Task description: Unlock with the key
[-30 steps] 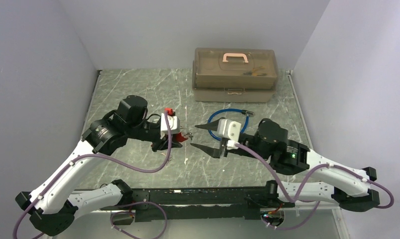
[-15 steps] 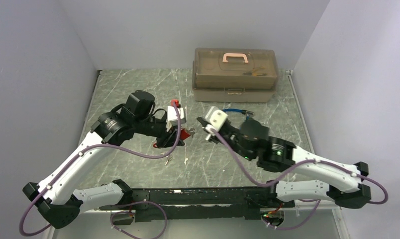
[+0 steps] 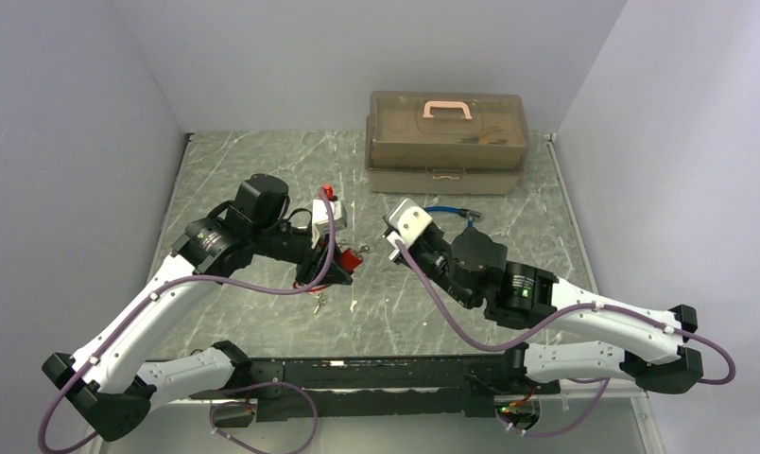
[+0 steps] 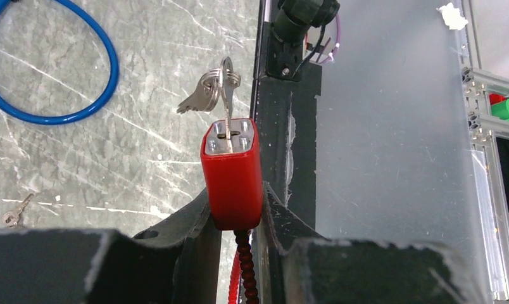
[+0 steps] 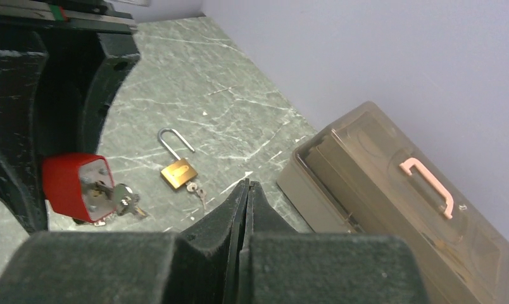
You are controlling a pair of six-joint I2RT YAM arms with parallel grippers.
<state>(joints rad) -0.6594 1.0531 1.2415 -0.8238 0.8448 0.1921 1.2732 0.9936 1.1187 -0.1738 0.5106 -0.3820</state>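
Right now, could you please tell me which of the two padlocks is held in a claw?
The red padlock, gripped by the left claw with a key in it; the brass padlock lies free.

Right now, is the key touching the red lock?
Touching. The left wrist view shows the key pushed into the keyhole of the red lock.

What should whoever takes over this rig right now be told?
Left gripper: shut on the red padlock, keyhole end facing the right gripper.
Right gripper: shut, empty, tips close to the padlock.
Key: seated in the keyhole, spare keys hanging from its ring.
Done: key inserted.
Left: open the right gripper, take the key head and turn it to unlock. Whether it has been turned at all cannot be told.
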